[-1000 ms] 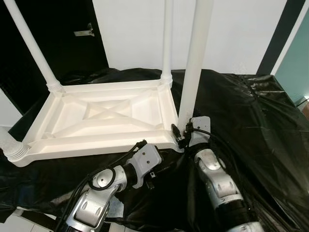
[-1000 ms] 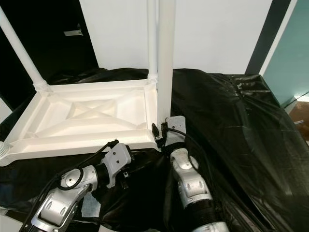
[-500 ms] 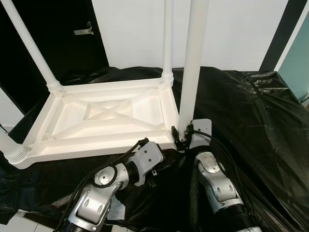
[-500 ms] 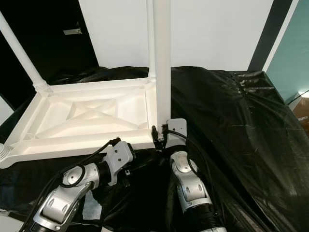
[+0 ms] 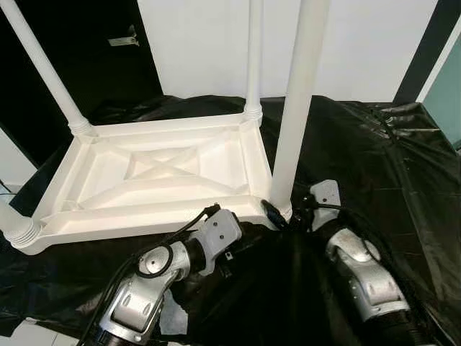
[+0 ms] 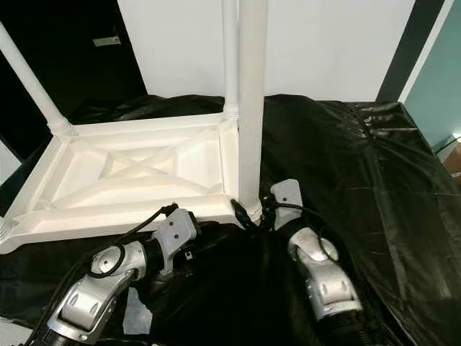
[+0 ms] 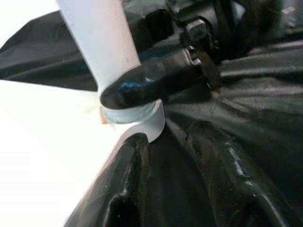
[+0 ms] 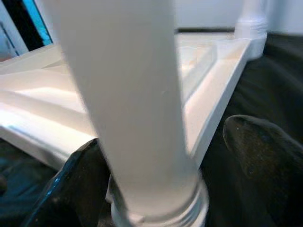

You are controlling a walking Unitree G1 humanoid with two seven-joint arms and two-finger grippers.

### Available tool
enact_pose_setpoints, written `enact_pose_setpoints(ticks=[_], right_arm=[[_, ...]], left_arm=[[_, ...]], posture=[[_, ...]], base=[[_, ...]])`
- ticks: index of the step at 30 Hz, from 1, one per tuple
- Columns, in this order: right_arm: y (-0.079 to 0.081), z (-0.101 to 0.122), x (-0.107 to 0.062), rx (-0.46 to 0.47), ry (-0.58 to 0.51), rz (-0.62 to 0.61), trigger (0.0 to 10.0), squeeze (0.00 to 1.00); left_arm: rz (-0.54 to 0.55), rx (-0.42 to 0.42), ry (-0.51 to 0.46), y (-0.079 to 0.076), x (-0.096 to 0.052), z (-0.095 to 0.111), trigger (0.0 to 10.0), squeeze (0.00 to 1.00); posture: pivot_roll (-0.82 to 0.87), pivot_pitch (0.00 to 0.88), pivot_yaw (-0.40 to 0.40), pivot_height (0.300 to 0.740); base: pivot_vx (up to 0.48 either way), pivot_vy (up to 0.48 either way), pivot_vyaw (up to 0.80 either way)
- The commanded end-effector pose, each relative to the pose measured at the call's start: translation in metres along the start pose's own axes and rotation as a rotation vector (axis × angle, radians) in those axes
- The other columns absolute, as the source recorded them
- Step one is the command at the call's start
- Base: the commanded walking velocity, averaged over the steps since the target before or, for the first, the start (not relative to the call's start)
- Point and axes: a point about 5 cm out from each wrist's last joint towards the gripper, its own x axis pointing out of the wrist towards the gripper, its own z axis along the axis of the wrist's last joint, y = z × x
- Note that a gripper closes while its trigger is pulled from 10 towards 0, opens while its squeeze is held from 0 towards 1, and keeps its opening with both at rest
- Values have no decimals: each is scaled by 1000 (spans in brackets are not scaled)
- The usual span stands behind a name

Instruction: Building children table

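The white children's table (image 5: pixel 155 173) lies upside down on a black sheet, with its legs pointing up. My right gripper (image 5: pixel 284 211) is open at the base of the near right leg (image 5: pixel 299 108). The leg (image 8: pixel 137 104) stands between its fingers (image 8: pixel 78 187); one finger touches it and the other sits a little apart. My left gripper (image 7: pixel 165 137) is open and holds nothing. It hovers low over the sheet by the same table corner (image 7: pixel 137 118), pointing at the leg's collar. The left arm (image 5: pixel 162 263) reaches in from the front.
Black plastic sheeting (image 5: pixel 367 158) covers the whole work surface and is wrinkled at the right. Three other legs (image 5: pixel 47 68) rise from the table's corners. A white wall (image 5: pixel 202 43) stands behind, and a dark doorway (image 5: pixel 86 50) is at the left.
My right forearm and wrist have swung to the right around the near right leg while the fingers stayed at its base. The left arm has hardly moved. The camera has shifted slightly.
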Motion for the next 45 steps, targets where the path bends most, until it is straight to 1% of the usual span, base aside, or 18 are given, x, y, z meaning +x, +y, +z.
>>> enact_pose_setpoints(ticks=[1,6,9,10,11,12,14,15,23,25,28,29,31,32,37,42,44,45], right_arm=[[-1,2,3,3,-20,40,10000,0],[-1,7,21,-46,12,213,10000,0],[0,6,24,-49,24,247,10000,0],[0,5,27,-54,34,282,8745,0],[0,5,27,-54,34,282,8745,0],[1,4,30,-64,43,313,3725,0],[1,4,30,-64,43,313,3725,0],[1,4,33,-68,53,340,0,0],[-2,0,33,-75,81,350,0,0],[-5,-5,29,-89,124,244,0,0],[-2,-6,27,-76,127,170,0,0],[1,-6,27,-55,122,139,4157,0],[2,-6,26,-42,120,121,4157,0],[8,-7,25,-31,121,76,10000,0],[20,-12,24,3,123,-101,10000,0],[27,-13,22,26,127,-207,10000,0],[29,-13,17,60,120,-362,10000,0],[29,-13,17,60,120,-362,10000,0]], left_arm=[[20,5,3,2,-1,0,10000,0],[36,-6,-3,-2,-1,0,10000,0],[42,-11,-5,-3,-2,0,10000,0],[48,-14,-7,-4,-1,0,10000,0],[48,-14,-7,-4,-1,0,10000,0],[56,-18,-8,-5,-1,0,10000,0],[56,-18,-8,-5,-1,0,10000,0],[64,-22,-11,-6,-1,0,10000,0],[71,-37,-16,-11,1,0,10000,0],[73,-43,-22,-13,2,1,10000,0],[73,-44,-24,-12,2,0,10000,0],[72,-44,-23,-12,2,0,10000,0],[73,-44,-22,-12,3,-1,10000,0],[73,-46,-26,-12,4,0,10000,0],[54,-45,-39,-13,8,3,10000,0],[36,-34,-37,-13,8,3,10000,0],[35,-24,-32,-9,6,3,10000,0],[35,-24,-32,-9,6,3,10000,0]], posture=[[-40,0,-2,740],[-8,0,-40,740],[-2,0,-45,740],[9,0,-58,740],[9,0,-58,740],[18,0,-67,740],[18,0,-67,740],[21,0,-72,740],[13,0,-91,740],[-6,0,-101,740],[-20,0,-100,740],[-25,0,-98,740],[-25,0,-98,740],[-36,0,-84,740],[-49,0,-68,740],[-53,0,-53,740],[-49,0,-47,740],[-49,0,-47,740]], base=[[0,0,0],[0,0,0],[0,0,0],[0,0,0],[0,0,0],[0,0,0],[0,0,0],[0,0,0],[0,0,0],[0,0,0],[0,0,0],[0,0,0],[0,0,0],[0,0,0],[0,0,0],[0,0,0],[0,0,0],[0,0,0]])
